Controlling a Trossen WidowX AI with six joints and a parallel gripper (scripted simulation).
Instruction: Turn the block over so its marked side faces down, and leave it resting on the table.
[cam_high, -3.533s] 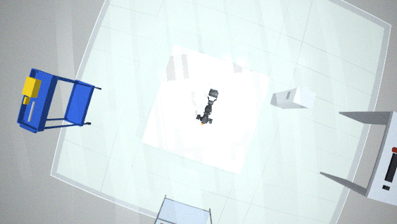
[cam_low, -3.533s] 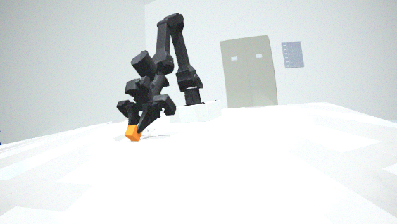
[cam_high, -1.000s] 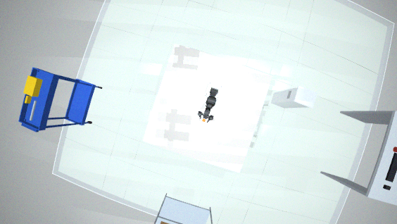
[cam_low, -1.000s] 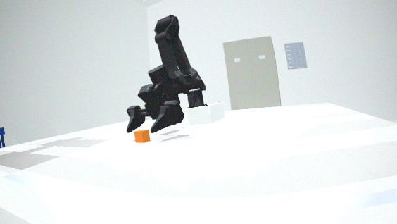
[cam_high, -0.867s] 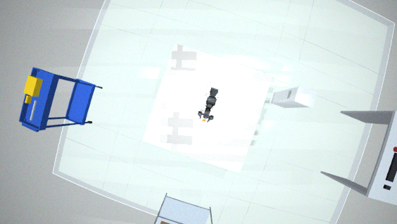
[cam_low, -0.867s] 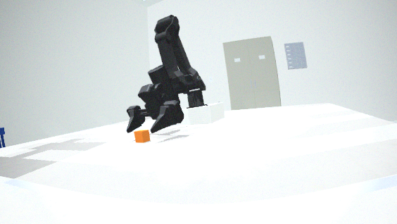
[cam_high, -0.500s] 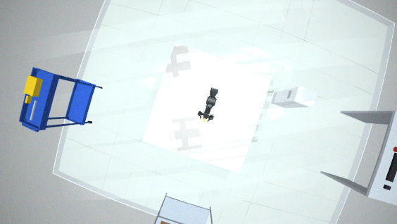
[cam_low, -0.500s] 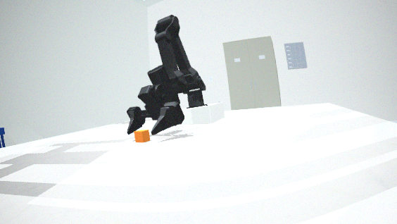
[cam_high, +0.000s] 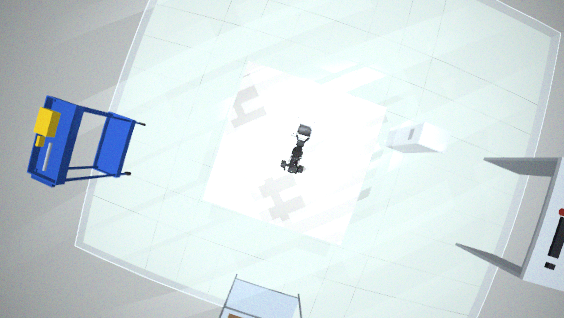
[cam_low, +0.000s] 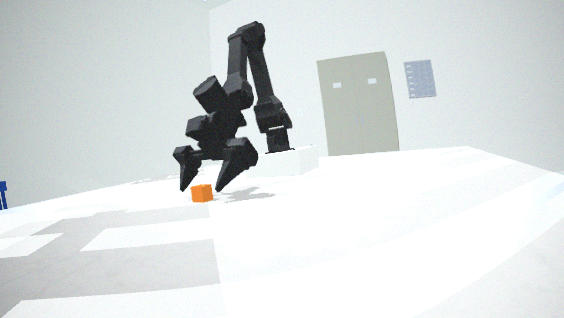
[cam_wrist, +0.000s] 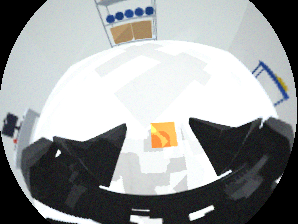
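The white table (cam_low: 380, 220) fills most of the exterior view, pale grey patches across its near left part. On it, at the far side, stands the black arm (cam_low: 250, 75), rising from a white base block (cam_low: 290, 161), folding over at the top and coming back down toward the camera. In the top view the arm (cam_high: 297, 150) is a small dark shape near the middle of the bright square.

Down at the arm's end is the gripper (cam_low: 199, 189), its two fingers spread wide and pointing down at the table, with nothing between them. In the exterior view one fingertip (cam_low: 184, 185) hangs just left of the block and the other sits just right of it, both tips apart from it.

And there is the orange block (cam_low: 202, 193), resting flat on the table just below the open fingers, a grey shadow beside it to the right. From the wrist view the block (cam_wrist: 162, 135) lies on the white surface between the two dark fingers, free of both. A marked face can be made out on its top.

Off the table, a blue cart (cam_high: 75, 141) with a yellow box stands at the left of the top view, and a grey door (cam_low: 357, 102) sits in the back wall.
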